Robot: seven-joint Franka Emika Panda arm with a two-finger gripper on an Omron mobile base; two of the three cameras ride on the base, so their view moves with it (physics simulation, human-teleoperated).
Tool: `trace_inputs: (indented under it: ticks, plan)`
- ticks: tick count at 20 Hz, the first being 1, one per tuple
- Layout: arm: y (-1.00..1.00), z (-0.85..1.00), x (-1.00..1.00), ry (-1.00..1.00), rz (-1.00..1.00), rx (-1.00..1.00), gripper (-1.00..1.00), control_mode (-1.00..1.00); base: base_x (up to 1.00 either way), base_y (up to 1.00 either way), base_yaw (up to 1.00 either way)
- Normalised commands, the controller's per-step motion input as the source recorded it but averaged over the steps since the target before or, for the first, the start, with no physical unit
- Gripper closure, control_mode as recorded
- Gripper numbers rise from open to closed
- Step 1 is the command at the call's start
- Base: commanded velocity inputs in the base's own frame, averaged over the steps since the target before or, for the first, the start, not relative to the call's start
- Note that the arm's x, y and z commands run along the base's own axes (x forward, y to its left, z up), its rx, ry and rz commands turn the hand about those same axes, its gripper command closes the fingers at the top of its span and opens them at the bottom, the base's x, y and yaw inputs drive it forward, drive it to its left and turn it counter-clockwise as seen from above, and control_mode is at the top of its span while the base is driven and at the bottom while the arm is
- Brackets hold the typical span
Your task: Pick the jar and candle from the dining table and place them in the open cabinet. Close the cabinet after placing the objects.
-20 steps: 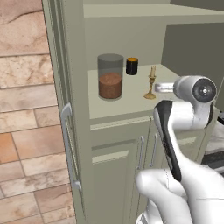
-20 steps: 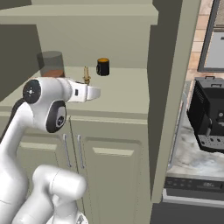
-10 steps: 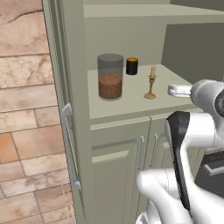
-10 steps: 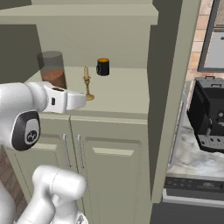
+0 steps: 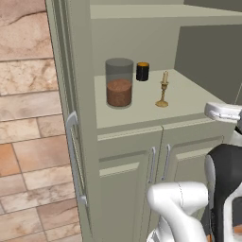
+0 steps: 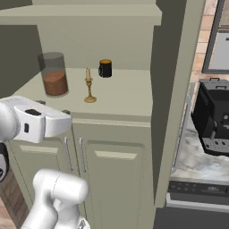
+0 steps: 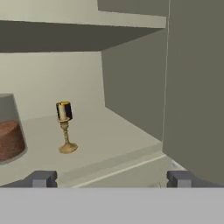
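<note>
The jar [image 5: 119,82] [image 6: 54,74] [image 7: 8,135], clear glass with brown powder, stands upright on the inner shelf [image 5: 189,97] [image 6: 125,96] [image 7: 109,131] of the open cabinet. To its right on the same shelf the small gold candle [image 5: 162,92] [image 6: 89,87] [image 7: 65,133] stands upright and free. My gripper [image 7: 111,179] is open and holds nothing. It hangs in front of the shelf's front edge, well back from the candle. The dining table is out of view.
A short black cylinder with an orange top [image 5: 142,71] [image 6: 105,68] sits at the back of the shelf. The cabinet's left door [image 5: 71,123] and right door [image 6: 172,103] [image 7: 197,87] stand open. A black coffee machine [image 6: 214,116] sits on a marbled counter at right.
My hand has drawn back from beside the candle, out over the shelf's front edge and lower. The jar, the candle and the black cylinder have stayed put. The jaws stayed open.
</note>
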Motion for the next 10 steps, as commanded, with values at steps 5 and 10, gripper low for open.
trace_inputs:
  ticks: [5, 10]
  plan:
    - [0.00, 0.00, -0.84, -0.06, 0.00, 0.00, -1.00, -1.00, 0.00, 0.00, 0.00]
    - [0.18, 0.00, -0.59, -0.14, 0.00, -0.01, -1.00, -1.00, 0.00, 0.00, 0.00]
